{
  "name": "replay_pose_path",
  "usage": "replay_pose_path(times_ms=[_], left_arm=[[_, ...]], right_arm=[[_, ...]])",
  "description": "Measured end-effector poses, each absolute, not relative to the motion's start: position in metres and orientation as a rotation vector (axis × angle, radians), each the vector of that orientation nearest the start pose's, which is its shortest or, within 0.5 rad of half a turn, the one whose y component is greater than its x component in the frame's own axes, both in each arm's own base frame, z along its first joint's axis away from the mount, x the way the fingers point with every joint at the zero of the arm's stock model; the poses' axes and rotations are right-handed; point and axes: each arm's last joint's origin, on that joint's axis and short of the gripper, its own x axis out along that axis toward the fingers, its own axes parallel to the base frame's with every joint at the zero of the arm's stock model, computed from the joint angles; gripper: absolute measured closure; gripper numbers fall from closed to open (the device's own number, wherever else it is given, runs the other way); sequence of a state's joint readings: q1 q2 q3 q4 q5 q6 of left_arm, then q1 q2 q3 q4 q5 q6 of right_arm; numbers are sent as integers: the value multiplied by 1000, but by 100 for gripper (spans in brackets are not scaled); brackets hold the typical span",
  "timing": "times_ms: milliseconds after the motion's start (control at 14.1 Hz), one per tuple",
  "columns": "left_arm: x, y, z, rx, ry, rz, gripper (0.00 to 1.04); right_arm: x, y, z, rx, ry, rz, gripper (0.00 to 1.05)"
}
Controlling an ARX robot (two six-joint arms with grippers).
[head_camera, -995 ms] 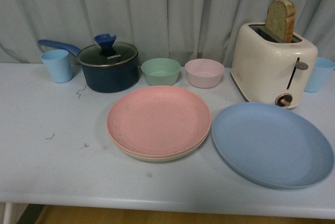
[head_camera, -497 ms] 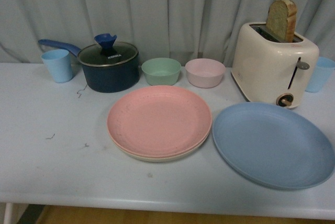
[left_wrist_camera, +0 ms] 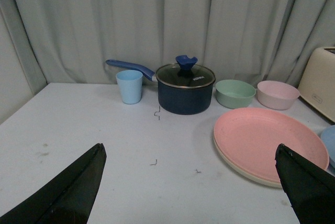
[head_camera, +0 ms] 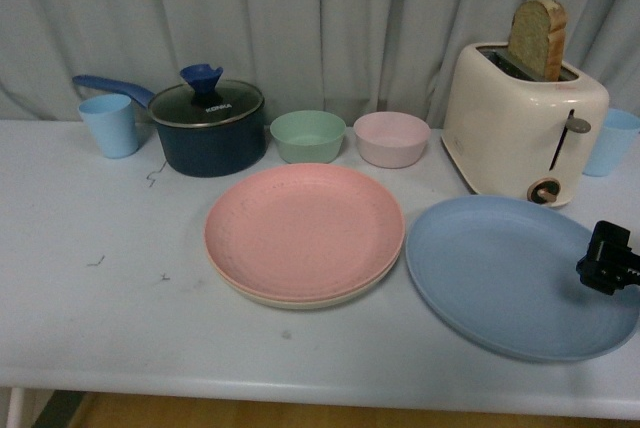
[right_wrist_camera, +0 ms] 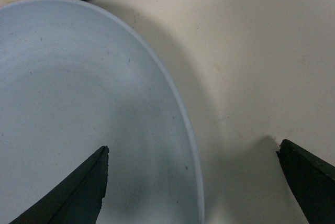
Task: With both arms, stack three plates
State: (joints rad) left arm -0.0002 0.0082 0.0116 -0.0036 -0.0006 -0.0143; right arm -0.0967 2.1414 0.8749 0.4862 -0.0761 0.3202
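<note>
Matte speckled pink plate [head_camera: 304, 226], smooth matte blue plate [head_camera: 500, 270] (faint rings), pot lid [head_camera: 225, 105] seemingly glass.

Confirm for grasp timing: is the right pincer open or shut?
Open. In the right wrist view the right pincer shows its two fingers wide apart, one over the blue plate, the other over the table.

You have a stack [head_camera: 304, 231] of two plates in the middle, the third plate [head_camera: 500, 273] just right of it, the toaster [head_camera: 520, 123] behind that, the pot [head_camera: 207, 130] back left.
</note>
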Motion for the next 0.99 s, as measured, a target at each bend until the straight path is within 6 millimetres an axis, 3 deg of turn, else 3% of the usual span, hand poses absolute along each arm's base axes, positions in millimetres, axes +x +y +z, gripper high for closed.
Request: replay_pose_path(times_ms=[71, 355, 569, 640, 853, 995], left_arm=[[98, 0, 166, -14, 0, 0, 7], [98, 0, 167, -14, 0, 0, 7], [98, 0, 167, -14, 0, 0, 7], [98, 0, 167, -14, 0, 0, 7], [98, 0, 167, -14, 0, 0, 7], [98, 0, 166, -14, 0, 0, 7]], right_arm=[[360, -33, 42, 373, 775, -146, 12], [357, -33, 39, 369, 786, -149, 59], [343, -36, 43, 387, 769, -118, 95], [336, -43, 49, 408, 740, -109, 103], [295, -58, 66, 406, 702, -93, 102], [272, -58, 88, 433, 669, -38, 102]])
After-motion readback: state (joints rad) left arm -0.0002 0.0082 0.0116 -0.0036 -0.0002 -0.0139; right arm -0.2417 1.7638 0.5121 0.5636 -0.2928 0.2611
